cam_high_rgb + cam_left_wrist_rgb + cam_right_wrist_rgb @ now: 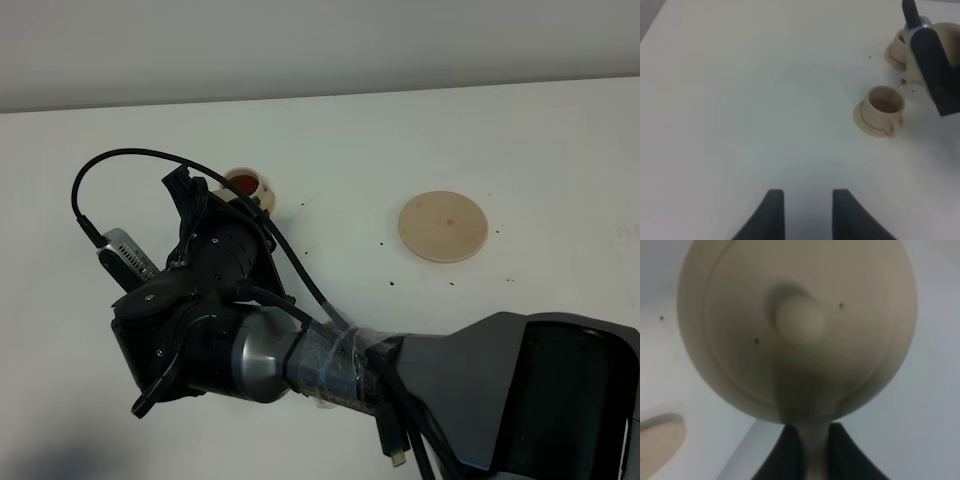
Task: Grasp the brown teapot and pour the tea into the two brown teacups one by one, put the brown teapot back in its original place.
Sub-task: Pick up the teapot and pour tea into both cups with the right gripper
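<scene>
The brown teapot [795, 325] fills the right wrist view from above, with its lid and knob facing the camera. My right gripper [815, 445] is shut on its loop handle. In the left wrist view the teapot [946, 34] shows only partly behind my right gripper [930, 70], with its spout just above and beside the nearer teacup [881, 111], which holds tea. The other teacup [896, 47] stands behind and is partly hidden. From the high camera one teacup [246, 186] with tea shows; the right arm hides the teapot and the other cup. The round disc [443, 226] lies bare. My left gripper [805, 210] is open and holds nothing.
My right arm [300, 350] stretches from the lower right across the white table [520, 140] to the left side. Small dark specks dot the tabletop around the disc. A pale-tan edge [660, 445] shows at one corner of the right wrist view.
</scene>
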